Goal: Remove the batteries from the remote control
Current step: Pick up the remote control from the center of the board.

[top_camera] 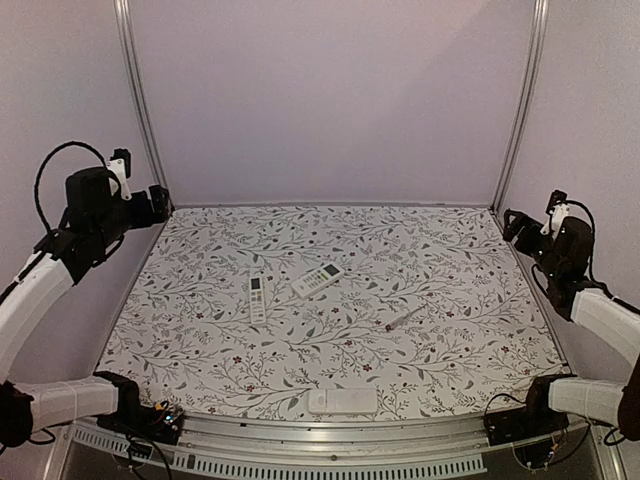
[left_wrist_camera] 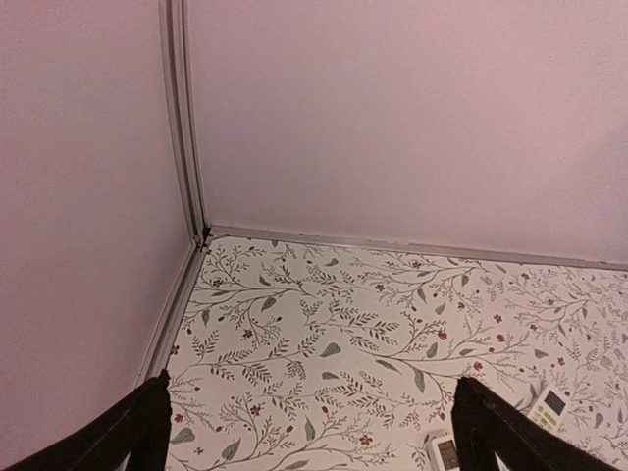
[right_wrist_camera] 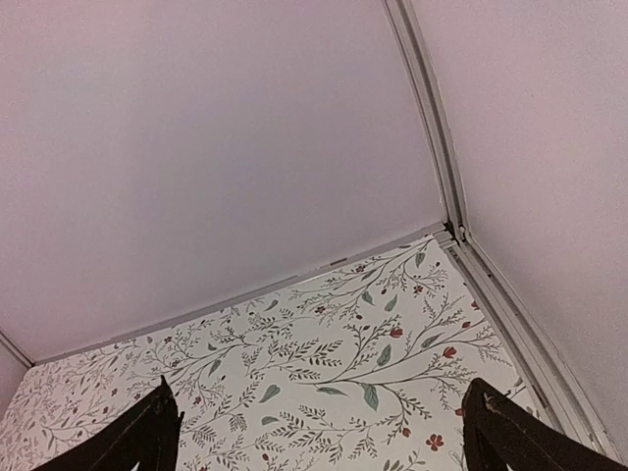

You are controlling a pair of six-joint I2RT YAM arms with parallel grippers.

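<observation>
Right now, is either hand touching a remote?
No, the left hand and the right hand sit raised at the far corners of the table, apart from the long remote and the tilted remote.

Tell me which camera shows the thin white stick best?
The top external view: the thin white stick lies there whole, on the table, right of centre. The left wrist and right wrist views look at other parts of the table and miss it.

Spread pincer (right_wrist_camera: 319,394), floral table (right_wrist_camera: 294,358) beyond
</observation>
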